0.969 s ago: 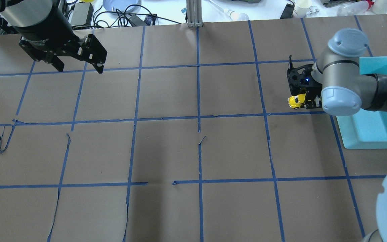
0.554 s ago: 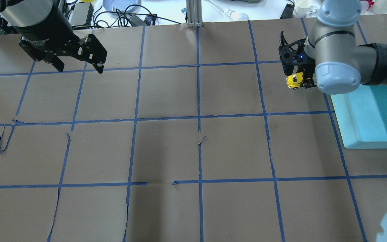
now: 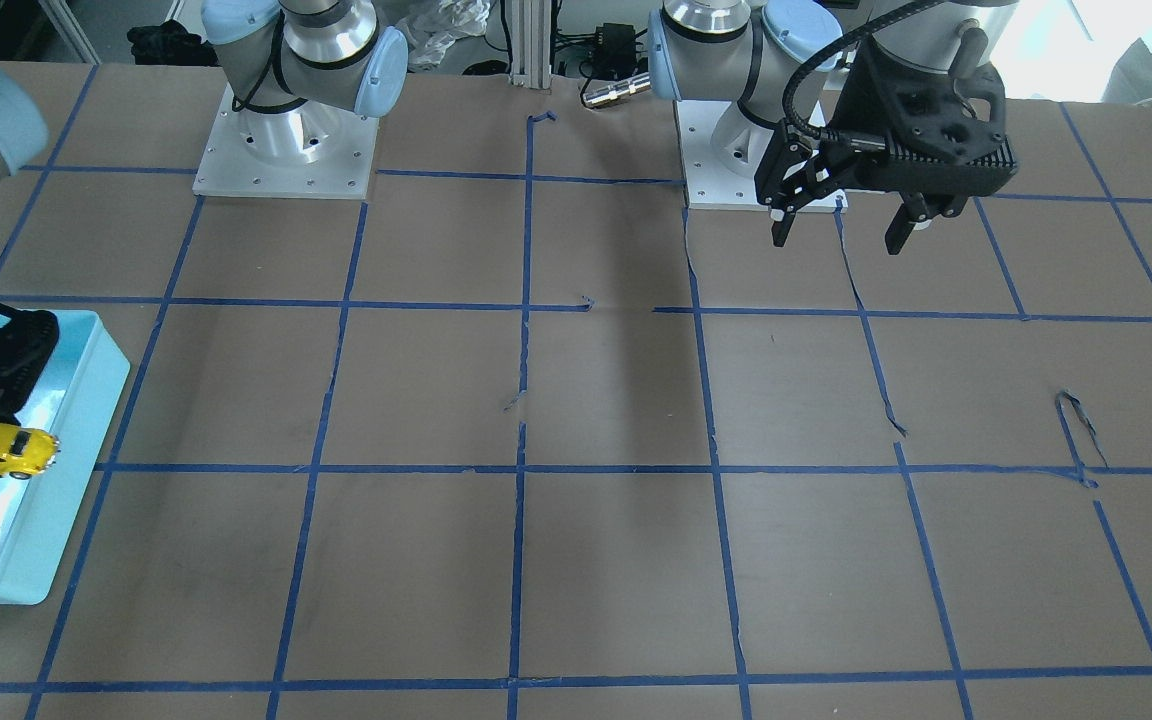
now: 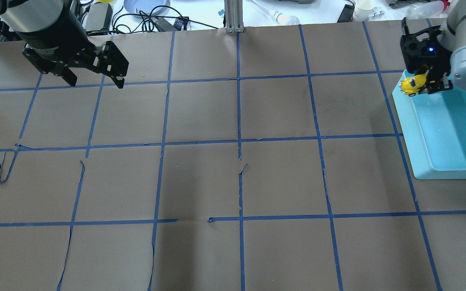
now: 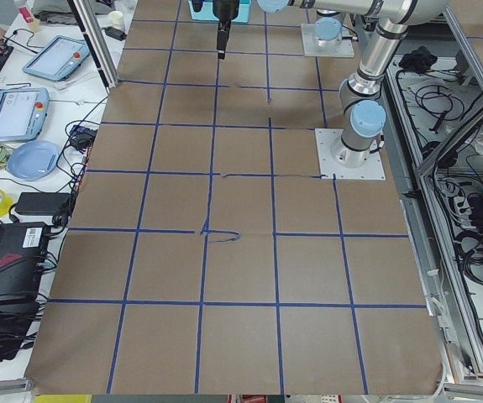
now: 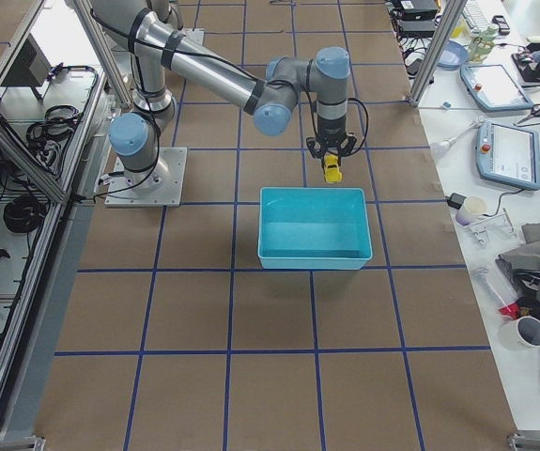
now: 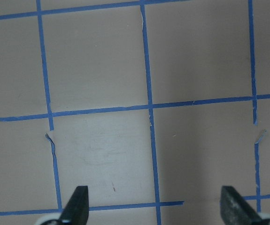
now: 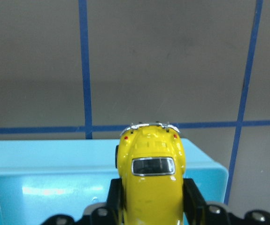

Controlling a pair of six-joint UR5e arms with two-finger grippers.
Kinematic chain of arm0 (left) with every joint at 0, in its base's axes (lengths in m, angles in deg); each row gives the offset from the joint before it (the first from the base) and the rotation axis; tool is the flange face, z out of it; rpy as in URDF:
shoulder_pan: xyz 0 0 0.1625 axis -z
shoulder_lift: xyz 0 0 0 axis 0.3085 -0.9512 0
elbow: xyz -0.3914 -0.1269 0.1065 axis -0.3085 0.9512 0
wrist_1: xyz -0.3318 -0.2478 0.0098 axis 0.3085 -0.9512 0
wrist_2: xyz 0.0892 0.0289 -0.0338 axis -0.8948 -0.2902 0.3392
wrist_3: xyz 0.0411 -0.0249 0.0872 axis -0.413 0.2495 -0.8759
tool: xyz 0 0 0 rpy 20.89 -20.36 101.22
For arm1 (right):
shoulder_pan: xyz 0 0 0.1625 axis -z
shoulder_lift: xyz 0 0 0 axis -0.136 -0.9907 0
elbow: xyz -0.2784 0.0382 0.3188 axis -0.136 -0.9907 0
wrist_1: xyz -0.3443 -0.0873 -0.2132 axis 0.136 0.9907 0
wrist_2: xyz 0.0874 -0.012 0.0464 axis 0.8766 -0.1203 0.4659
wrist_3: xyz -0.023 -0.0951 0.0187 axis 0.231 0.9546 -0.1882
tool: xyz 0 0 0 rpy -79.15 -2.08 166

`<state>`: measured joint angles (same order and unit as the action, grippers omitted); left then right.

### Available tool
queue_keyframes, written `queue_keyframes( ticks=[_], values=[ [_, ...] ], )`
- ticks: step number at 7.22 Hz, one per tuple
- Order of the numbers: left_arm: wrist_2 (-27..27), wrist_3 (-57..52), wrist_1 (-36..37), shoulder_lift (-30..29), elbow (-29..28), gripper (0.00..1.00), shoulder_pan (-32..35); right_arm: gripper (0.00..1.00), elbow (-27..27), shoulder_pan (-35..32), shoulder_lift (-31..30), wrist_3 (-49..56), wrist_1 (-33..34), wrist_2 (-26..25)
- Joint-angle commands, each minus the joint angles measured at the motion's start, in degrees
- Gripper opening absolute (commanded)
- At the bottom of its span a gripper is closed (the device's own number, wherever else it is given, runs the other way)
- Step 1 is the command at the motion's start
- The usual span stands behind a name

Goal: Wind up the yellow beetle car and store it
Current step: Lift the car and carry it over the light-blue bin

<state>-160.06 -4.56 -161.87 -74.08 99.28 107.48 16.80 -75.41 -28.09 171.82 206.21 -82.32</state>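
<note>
Over the teal bin's far-left corner, the right tool grips the yellow beetle car; far left, the left tool hangs released.

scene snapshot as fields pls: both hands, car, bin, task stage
right hand: shut on the car
car: yellow, held in the air over one corner of the bin, one end past its wall
bin: light blue, open top, on the robot's right side of the table
left hand: open, empty, above the table, far from the car
table: brown paper with a blue tape grid
stage: car not yet released into the bin
</note>
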Motion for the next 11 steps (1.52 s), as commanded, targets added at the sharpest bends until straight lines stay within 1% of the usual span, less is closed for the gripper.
queue_keyframes(
  ticks=[1,2,3,5,7,9,11],
  values=[
    [0.04,-2.0,0.0,0.0,-0.07,1.0,-0.21,0.0,0.1,9.81,1.36,8.9,-1.22,5.03],
    [0.04,-2.0,0.0,0.09,0.02,1.0,0.05,0.0,0.19,12.2,2.84,15.21,-1.23,5.65],
    [0.22,-2.0,0.0,0.0,-0.07,1.0,-0.21,0.0,0.19,14.14,4.69,17.71,-1.23,5.83],
    [0.04,-2.0,0.0,0.0,-0.07,1.0,-0.12,0.0,1.06,14.42,5.06,17.83,-1.05,5.74],
    [0.13,-2.0,0.0,0.0,-0.16,1.0,-0.12,0.0,4.04,14.51,6.19,17.56,-0.09,5.83],
    [0.13,-2.0,0.0,0.0,-0.24,1.0,-0.21,0.02,5.72,14.51,6.46,17.13,1.15,5.31],
    [0.13,-2.0,0.0,0.0,-0.16,1.0,-0.12,0.03,8.0,14.51,8.22,16.68,6.57,4.86]
  ],
)
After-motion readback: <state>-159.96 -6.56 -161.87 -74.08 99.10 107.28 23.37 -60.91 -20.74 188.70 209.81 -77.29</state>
